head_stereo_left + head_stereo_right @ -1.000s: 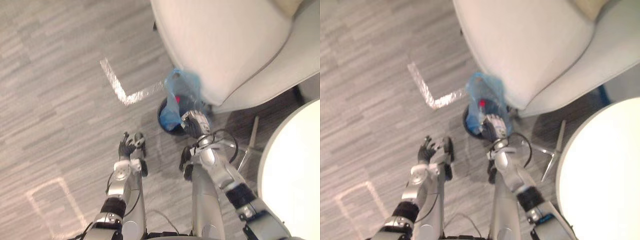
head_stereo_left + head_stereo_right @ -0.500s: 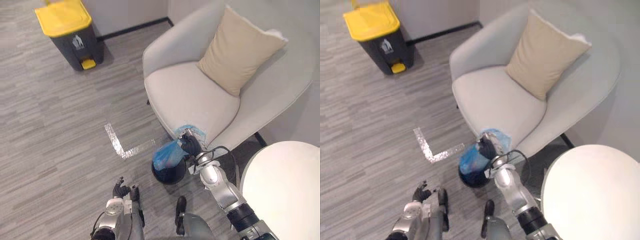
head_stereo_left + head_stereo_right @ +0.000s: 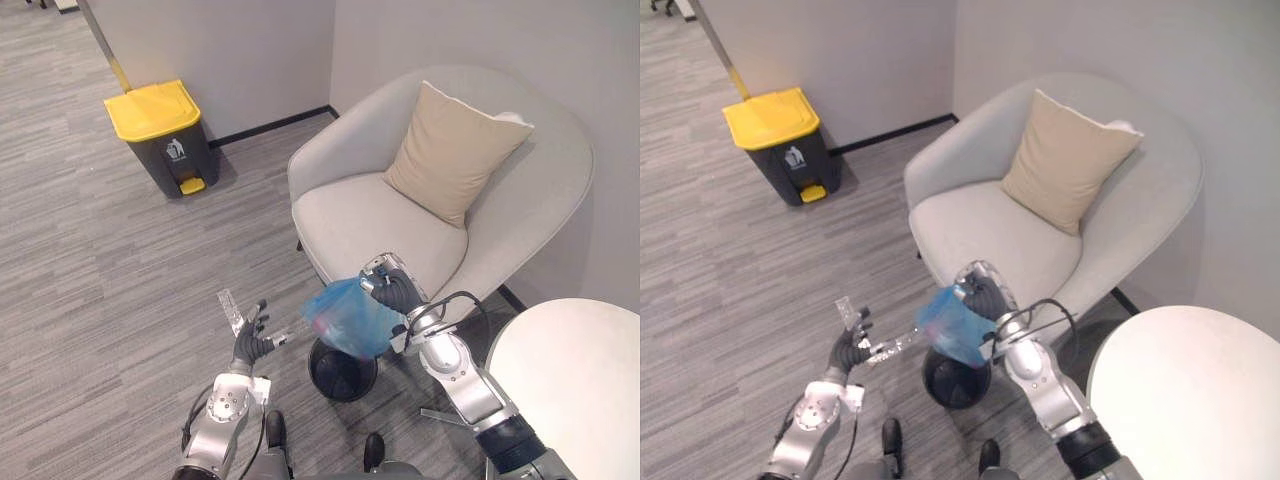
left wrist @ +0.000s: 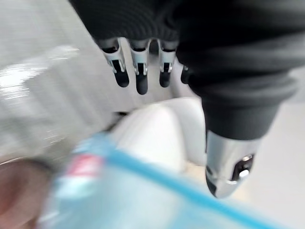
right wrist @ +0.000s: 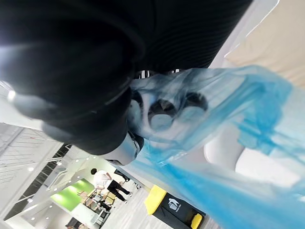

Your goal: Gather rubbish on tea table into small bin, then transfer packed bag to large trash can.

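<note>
My right hand [image 3: 393, 290] is shut on the top of a blue plastic bag [image 3: 350, 318], which hangs lifted above the small black bin [image 3: 342, 371] on the floor. In the right wrist view the blue plastic bag [image 5: 224, 143] wraps over my curled fingers [image 5: 162, 112]. The bag holds rubbish with a red spot showing through. My left hand [image 3: 249, 343] is open, raised beside the bag on its left and apart from it; its fingers [image 4: 138, 71] are straight in the left wrist view. The large trash can [image 3: 163, 135], dark grey with a yellow lid, stands by the far wall.
A light grey armchair [image 3: 370, 215] with a beige cushion [image 3: 448, 150] stands just behind the bin. The round white tea table [image 3: 575, 380] is at the lower right. Silver tape [image 3: 229, 308] marks the grey floor between me and the trash can.
The camera has tilted up, bringing the wall and trash can into view. My right hand has lifted the blue bag out of the small bin. My left hand has risen.
</note>
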{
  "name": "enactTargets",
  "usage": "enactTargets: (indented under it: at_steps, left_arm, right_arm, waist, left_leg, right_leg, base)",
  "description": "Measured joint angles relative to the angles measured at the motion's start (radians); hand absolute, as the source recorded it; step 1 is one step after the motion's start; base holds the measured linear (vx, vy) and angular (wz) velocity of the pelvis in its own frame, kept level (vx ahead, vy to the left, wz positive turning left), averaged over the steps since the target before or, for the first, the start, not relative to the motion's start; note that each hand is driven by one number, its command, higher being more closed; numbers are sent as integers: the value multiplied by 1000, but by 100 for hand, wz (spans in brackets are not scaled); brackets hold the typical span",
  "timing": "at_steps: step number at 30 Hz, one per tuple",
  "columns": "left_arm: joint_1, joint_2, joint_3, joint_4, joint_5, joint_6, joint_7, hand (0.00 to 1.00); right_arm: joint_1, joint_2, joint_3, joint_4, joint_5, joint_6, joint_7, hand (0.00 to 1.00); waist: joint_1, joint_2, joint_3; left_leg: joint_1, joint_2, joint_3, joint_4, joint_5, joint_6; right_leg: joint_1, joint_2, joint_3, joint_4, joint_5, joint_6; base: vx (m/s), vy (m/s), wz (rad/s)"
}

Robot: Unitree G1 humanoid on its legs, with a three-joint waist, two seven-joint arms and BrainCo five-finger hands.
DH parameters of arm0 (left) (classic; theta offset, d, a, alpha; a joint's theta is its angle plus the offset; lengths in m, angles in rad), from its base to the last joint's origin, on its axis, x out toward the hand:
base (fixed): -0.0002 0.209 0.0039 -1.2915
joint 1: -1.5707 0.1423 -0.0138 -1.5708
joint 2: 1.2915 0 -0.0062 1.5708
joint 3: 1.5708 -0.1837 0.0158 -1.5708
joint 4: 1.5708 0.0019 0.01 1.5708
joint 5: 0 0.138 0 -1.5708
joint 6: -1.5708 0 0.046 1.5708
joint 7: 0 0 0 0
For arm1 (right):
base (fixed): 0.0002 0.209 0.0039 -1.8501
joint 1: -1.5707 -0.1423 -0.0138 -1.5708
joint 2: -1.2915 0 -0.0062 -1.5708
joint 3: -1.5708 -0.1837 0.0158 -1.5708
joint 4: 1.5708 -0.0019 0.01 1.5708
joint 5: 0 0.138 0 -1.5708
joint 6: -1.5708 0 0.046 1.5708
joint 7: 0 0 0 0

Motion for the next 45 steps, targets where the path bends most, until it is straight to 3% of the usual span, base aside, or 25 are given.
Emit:
enactTargets:
  at_steps: [5,12,18,37,45]
  left_arm:
    - [-10,38,2,-106,73,-33,0,0]
    - [-80,124,-37,-155,127,-53,-9,0]
    - [-136,192,-112,-170,170,-78,-67,0]
    - [-254,242,-290,-62,240,-106,-154,0]
    - [-286,213,-305,33,279,-104,-145,0]
  right_arm:
    - [-51,-48,8,-80,115,-43,38,100]
    - [-118,-80,34,-82,233,-51,75,100]
    - [-168,-97,57,-114,316,-63,110,100]
    - [-284,-83,96,-158,426,-79,144,100]
    - [-358,-2,163,-157,443,-77,146,100]
  waist:
    - [-20,10,-18]
    - [-24,11,-39]
    - [-31,10,-56]
    - [-53,3,-90]
    - [-57,-7,-119]
  left_leg:
    - [8,-1,3,0,0,0]
    - [27,0,24,-6,0,0]
    - [32,0,42,-7,2,2]
    - [34,0,79,-7,6,7]
    - [33,4,79,-7,6,7]
  right_leg:
    - [0,0,8,2,2,-3]
    - [-2,0,33,11,4,-3]
    - [-3,0,53,-3,12,-8]
    - [-18,2,94,-18,36,-8]
    - [-19,4,100,-19,40,-12]
  base:
    - [9,1,-6]
    - [-35,14,-10]
    - [-14,11,-9]
    - [1,3,-6]
    - [0,0,0]
